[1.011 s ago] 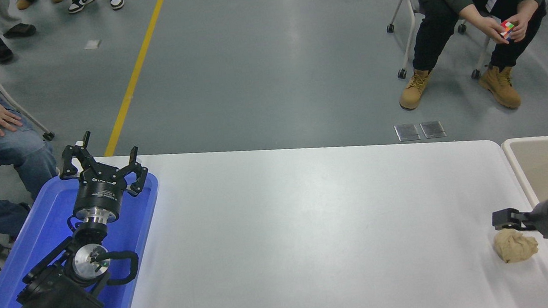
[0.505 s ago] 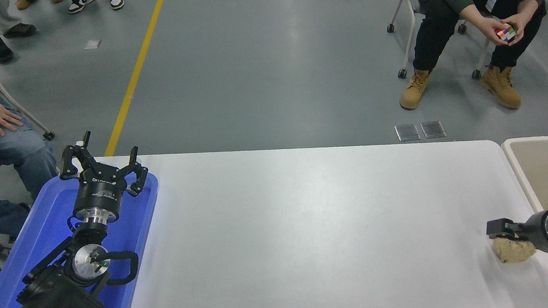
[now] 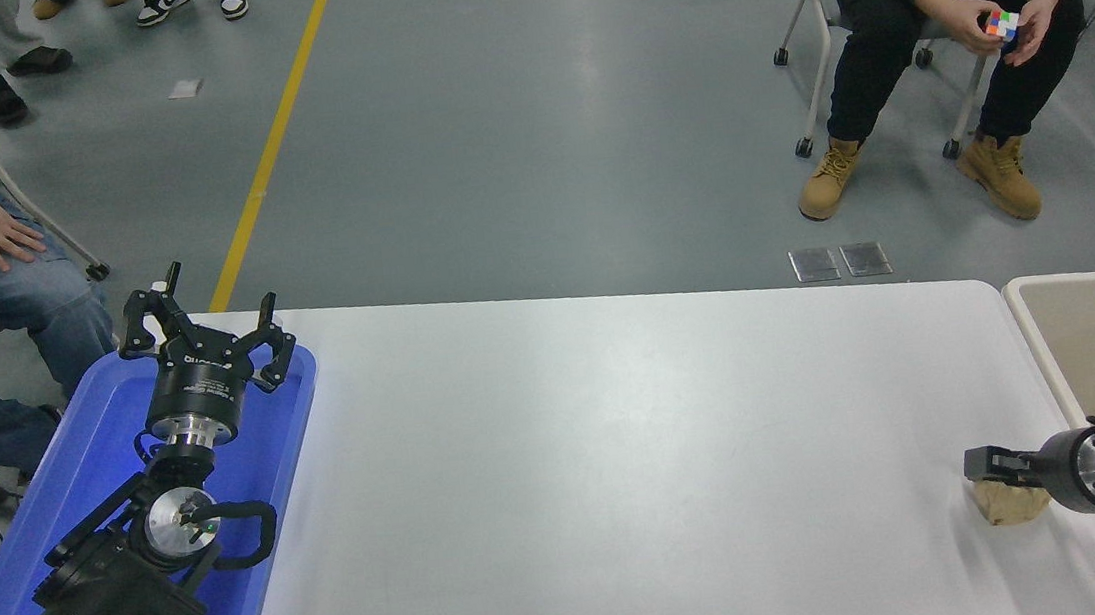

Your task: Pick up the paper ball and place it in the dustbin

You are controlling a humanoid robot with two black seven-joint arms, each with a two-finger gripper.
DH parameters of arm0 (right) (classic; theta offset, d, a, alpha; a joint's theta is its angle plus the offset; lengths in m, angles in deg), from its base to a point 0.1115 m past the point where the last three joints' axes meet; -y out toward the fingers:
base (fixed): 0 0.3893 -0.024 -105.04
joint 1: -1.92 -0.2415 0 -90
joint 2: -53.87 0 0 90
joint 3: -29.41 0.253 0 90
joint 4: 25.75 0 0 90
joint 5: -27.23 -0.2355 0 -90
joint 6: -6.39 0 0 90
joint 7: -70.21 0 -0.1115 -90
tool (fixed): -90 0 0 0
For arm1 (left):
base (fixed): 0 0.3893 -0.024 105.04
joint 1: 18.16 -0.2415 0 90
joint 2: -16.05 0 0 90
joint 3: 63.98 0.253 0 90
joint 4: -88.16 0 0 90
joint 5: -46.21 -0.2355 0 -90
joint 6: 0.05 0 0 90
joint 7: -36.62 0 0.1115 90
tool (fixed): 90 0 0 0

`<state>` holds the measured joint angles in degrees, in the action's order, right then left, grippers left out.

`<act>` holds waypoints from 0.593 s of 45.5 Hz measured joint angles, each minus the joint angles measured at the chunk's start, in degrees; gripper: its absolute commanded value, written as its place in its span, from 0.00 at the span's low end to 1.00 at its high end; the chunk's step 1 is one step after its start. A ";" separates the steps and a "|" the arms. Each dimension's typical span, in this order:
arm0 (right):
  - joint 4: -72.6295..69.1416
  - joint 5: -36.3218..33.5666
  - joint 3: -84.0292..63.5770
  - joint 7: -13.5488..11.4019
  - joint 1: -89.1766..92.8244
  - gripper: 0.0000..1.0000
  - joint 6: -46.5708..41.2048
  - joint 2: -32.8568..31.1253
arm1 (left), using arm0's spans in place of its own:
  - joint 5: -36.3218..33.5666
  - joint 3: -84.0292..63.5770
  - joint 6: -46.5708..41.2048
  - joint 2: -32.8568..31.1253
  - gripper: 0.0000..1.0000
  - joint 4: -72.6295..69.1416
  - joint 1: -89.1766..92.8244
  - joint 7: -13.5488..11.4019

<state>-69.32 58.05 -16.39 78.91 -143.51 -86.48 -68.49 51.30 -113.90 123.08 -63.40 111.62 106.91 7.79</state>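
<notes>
The paper ball [image 3: 1011, 504], a crumpled tan lump, lies on the white table [image 3: 621, 441] near its right edge, just left of the dustbin. My right gripper [image 3: 987, 466] comes in from the right edge, low over the ball's top and hiding its upper part. Whether it is gripping the ball cannot be made out. The beige dustbin [image 3: 1038, 341] stands against the table's right side, and the right arm crosses above its rim. My left gripper [image 3: 200, 326] rests parked and open over the blue tray at the lower left.
A shallow blue tray [image 3: 39, 557] lies under the left arm on the table's left end. One person sits at the far left beside the table. Another sits at the top right holding a colour cube [image 3: 1003, 23].
My right gripper has come down and slightly left onto the paper ball, which now shows less. The left arm has not moved. The seated person lifted the cube.
</notes>
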 measured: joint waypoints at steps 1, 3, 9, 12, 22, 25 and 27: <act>0.00 0.31 -0.03 0.08 0.02 0.48 0.12 0.00 | 0.00 0.00 0.00 0.00 1.00 0.00 0.00 0.00; -0.03 1.03 -0.07 0.27 0.04 0.40 0.39 -0.05 | 0.00 0.00 0.00 0.00 1.00 0.00 0.00 0.00; -0.13 2.57 -0.21 0.58 -0.11 0.18 0.81 -0.51 | 0.00 0.00 0.00 0.00 1.00 0.00 0.00 0.00; -0.19 3.38 -0.44 0.67 -0.50 0.07 0.98 -0.94 | 0.00 0.00 0.00 0.00 1.00 0.00 0.00 0.00; -0.67 5.14 -2.69 1.12 -3.12 0.00 0.93 -2.71 | 0.00 0.00 0.00 0.00 1.00 0.00 0.00 0.01; -0.90 5.29 -3.13 1.40 -3.56 0.00 0.83 -2.92 | 0.00 0.00 0.00 0.00 1.00 0.00 0.00 0.01; -1.09 5.40 -3.42 1.57 -3.94 0.00 0.77 -3.11 | 0.00 0.00 0.00 0.00 1.00 0.00 0.00 0.01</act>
<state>-70.41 63.44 -19.81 80.48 -147.46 -85.71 -71.61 51.30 -113.90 123.08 -63.40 111.62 106.91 7.80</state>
